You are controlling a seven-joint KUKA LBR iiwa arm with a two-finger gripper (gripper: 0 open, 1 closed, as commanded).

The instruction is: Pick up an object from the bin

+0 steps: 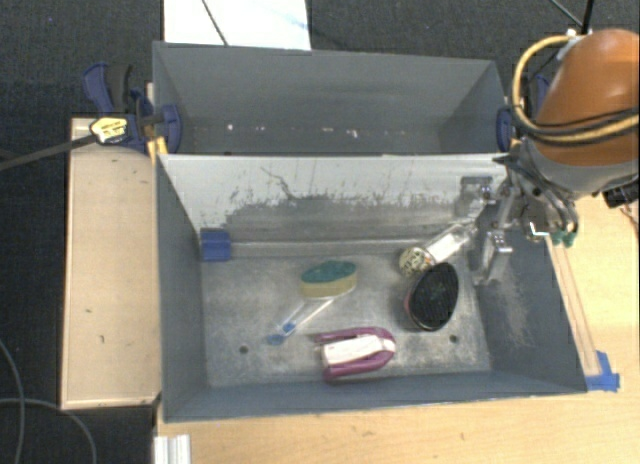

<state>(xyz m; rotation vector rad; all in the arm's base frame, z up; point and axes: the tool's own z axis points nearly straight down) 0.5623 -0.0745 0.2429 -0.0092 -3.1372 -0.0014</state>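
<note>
My gripper [487, 258] hangs over the right side of the bin, near the right wall, open with nothing between its fingers. Just to its left lies a black oval thing [433, 297], with a clear bottle above it pointing up toward the gripper. The small yellowish round thing [411, 260] is the end of the bottle. The gripper is above and to the right of the black oval thing, apart from it.
A green and yellow sponge [329, 278] lies mid-bin, with a thin blue and white stick [290, 324] below it. A purple and white pack [355, 350] lies near the front wall. At the left wall sits a blue block [214, 245].
</note>
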